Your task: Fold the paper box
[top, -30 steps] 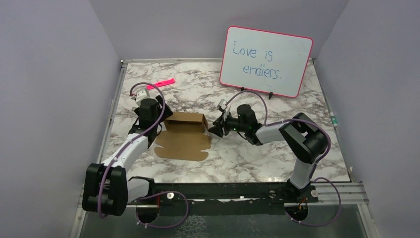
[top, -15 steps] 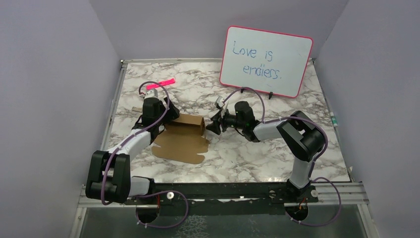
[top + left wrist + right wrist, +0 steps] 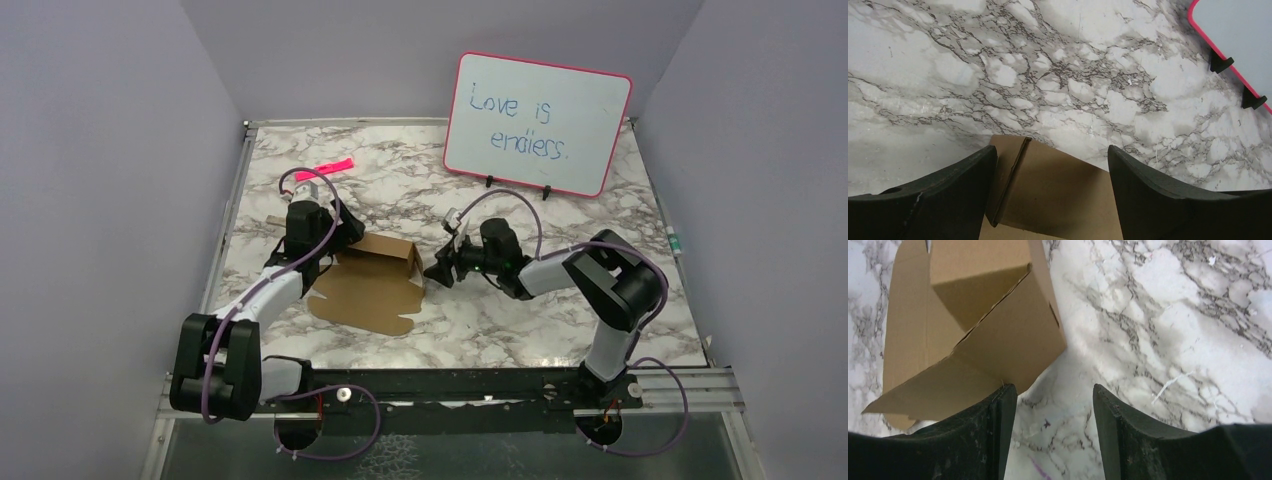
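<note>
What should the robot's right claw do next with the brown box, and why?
Probably nudge the right claw toward the paper box so its raised corner comes between the fingers. That claw is open over the marble table, with the cardboard just beside one fingertip. The left claw, also open, straddles the standing panel at the other end.

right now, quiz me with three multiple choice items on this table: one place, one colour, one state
1. The pink marker lies: A) at the far left of the table B) at the near right corner C) on the arms' base rail
2. The whiteboard has a rim that is: A) blue B) black C) pink
3. The right gripper is: A) clamped shut, empty B) open, holding nothing C) shut on a pen

A: the top view shows it by the far left edge.
C: a pink edge runs all round.
B: its jaws stand apart over bare marble, the paper box beside one finger.
</note>
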Controlling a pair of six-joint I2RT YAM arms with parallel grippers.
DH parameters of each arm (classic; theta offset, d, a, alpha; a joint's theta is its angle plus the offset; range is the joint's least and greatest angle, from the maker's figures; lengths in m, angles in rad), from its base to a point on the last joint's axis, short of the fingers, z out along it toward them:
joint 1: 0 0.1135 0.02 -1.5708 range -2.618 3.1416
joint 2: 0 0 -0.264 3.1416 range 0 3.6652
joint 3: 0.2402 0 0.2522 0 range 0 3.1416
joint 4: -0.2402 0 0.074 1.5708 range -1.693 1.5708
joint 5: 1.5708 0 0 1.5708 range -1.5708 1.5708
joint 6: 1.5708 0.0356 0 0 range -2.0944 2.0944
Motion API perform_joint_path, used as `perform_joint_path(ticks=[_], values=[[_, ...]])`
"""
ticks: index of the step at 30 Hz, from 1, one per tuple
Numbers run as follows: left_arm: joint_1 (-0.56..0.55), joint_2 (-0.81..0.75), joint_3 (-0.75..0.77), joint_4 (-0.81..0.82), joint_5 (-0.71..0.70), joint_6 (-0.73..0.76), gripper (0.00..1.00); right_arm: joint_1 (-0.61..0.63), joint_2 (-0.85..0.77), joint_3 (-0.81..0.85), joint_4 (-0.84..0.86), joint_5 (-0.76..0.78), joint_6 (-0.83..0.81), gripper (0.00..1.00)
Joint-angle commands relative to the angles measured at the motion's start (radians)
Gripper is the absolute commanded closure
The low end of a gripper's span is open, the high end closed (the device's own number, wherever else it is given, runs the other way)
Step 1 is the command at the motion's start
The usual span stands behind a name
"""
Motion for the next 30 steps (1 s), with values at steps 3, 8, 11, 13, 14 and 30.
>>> perform_joint_path(ticks=[3,8,11,13,14,30], values=[[0.002,-0.026,-0.015,0.003,-0.015,-0.010,0.18,0.019,-0.083,-0.083,0.085,0.016,0.062,0.37],[0.003,-0.025,-0.018,0.002,-0.010,-0.014,0.18,0.045,-0.066,-0.061,0.105,0.006,0.066,0.37],[0.003,-0.032,-0.022,0.001,-0.008,-0.015,0.18,0.064,-0.054,-0.046,0.120,0.013,0.073,0.37],[0.003,-0.035,-0.024,0.002,-0.004,-0.018,0.18,0.080,-0.045,-0.035,0.125,0.041,0.081,0.37],[0.003,-0.034,-0.025,0.001,-0.001,-0.020,0.18,0.086,-0.039,-0.031,0.129,0.055,0.082,0.37],[-0.017,-0.060,-0.053,0.001,0.043,-0.031,0.18,0.108,0.055,-0.009,0.286,0.266,0.063,0.35]])
